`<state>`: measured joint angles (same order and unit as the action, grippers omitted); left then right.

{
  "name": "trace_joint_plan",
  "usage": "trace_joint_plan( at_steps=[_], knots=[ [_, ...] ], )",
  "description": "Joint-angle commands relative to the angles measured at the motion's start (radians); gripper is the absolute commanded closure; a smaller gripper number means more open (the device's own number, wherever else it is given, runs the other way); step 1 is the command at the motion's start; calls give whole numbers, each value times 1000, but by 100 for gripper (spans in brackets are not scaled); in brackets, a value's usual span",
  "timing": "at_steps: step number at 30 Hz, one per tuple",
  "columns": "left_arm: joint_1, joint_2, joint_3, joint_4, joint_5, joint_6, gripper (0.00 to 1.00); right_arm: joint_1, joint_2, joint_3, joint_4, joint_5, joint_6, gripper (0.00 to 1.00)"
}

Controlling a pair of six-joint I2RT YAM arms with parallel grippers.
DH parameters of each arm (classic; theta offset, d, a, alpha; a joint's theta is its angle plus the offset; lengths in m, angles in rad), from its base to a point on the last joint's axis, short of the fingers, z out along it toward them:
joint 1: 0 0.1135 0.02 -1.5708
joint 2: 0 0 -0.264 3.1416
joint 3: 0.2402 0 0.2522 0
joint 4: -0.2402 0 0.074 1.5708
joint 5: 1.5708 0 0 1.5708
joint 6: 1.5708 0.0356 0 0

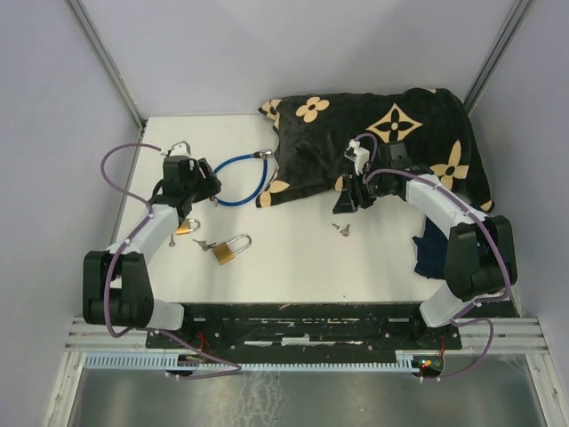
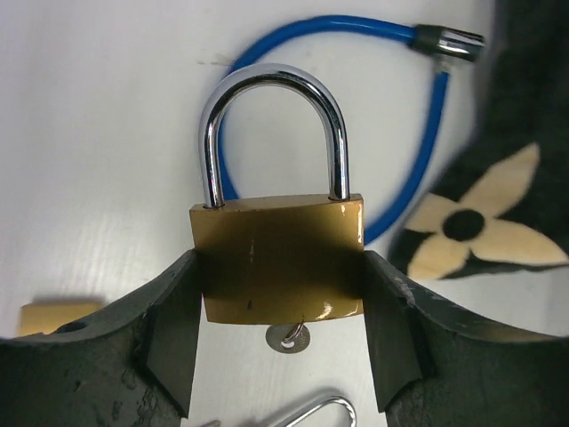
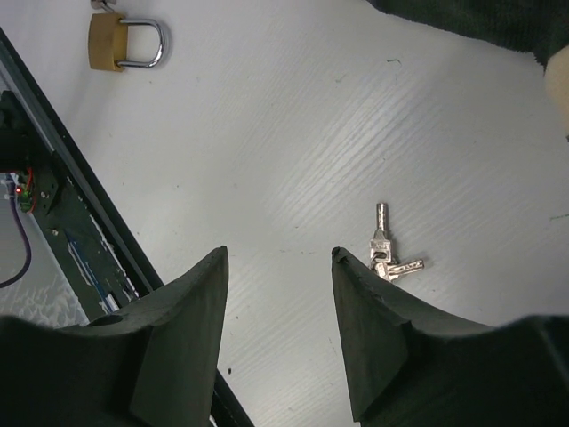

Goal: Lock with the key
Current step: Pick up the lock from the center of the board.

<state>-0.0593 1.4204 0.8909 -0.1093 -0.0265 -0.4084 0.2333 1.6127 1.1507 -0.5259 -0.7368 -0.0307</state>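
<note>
In the left wrist view a brass padlock point(image 2: 280, 267) with a closed steel shackle stands upright between my left gripper's point(image 2: 278, 258) jaws, which press on both sides of its body. A small silver key head point(image 2: 289, 337) with a ring shows just under its bottom edge; I cannot tell if it sits in the keyhole. From above, the left gripper point(image 1: 203, 189) hides that padlock. My right gripper point(image 3: 279, 253) hangs open over bare table, with a bunch of silver keys point(image 3: 387, 253) just right of its right finger. The same keys point(image 1: 341, 229) lie mid-table.
A blue cable lock point(image 1: 240, 182) curls beside the black cloth with tan flowers point(image 1: 382, 142) at the back right. A second brass padlock point(image 1: 227, 252) lies near the front, a loose key point(image 1: 203, 244) beside it. Another brass piece point(image 1: 185, 228) lies by the left arm.
</note>
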Motion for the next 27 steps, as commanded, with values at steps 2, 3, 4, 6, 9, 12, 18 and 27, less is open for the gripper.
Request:
trace_joint_plan(
  at_steps=[2,3,4,6,9,12,18,27],
  knots=[
    [-129,-126,-117,335,230,96,97,-4,-37,-13,105,-113,38,42],
    [-173,-146,-140,376,251,120,97,-3,-39,-17,134,-136,59,42],
    [-215,-164,-165,424,270,142,97,-3,-48,-23,175,-154,86,41],
    [-309,-187,-210,533,304,202,97,-4,-83,-36,311,-198,159,39],
    [-417,-197,-268,650,329,307,97,-5,-121,-20,507,-219,256,20],
    [-484,-189,-312,748,358,400,97,-6,-66,89,548,-232,350,14],
    [-594,-184,-317,760,314,653,97,23,50,293,168,-218,313,14],
    [-667,-196,-315,717,244,873,97,137,88,380,-169,-85,112,17]
  ],
)
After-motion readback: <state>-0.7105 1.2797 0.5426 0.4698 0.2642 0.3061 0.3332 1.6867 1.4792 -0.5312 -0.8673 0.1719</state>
